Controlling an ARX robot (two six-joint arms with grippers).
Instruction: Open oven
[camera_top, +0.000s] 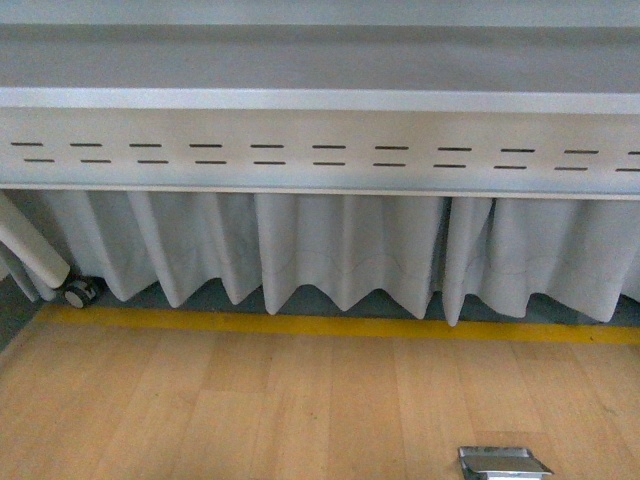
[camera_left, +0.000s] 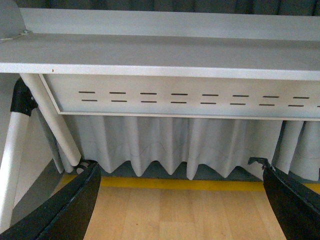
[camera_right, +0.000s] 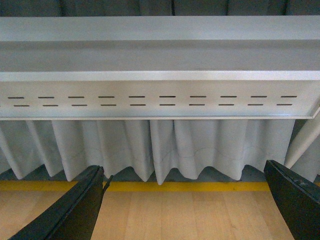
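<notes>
Although your task concerns the oven, it shows in none of the three views, so its place cannot be told. Ahead of you in the front view runs a long grey slotted panel (camera_top: 320, 150) under a grey ledge. Below the panel hangs a white pleated curtain (camera_top: 340, 250). A yellow strip (camera_top: 330, 325) runs along the far edge of a pale wooden surface (camera_top: 250, 410). At the far left, a white leg (camera_top: 30, 245) slants down beside a small caster wheel (camera_top: 80, 293). A shiny metal piece (camera_top: 503, 462) lies on the wood at the near right edge, cut off by the frame; what it is cannot be told.

Your left pincer (camera_left: 180, 172) faces the same panel and curtain. Its two black fingers (camera_left: 70, 210) stand wide apart with nothing between them. Your right pincer (camera_right: 184, 170) is likewise spread, its fingers (camera_right: 292, 200) well apart and holding nothing, above the wood.
</notes>
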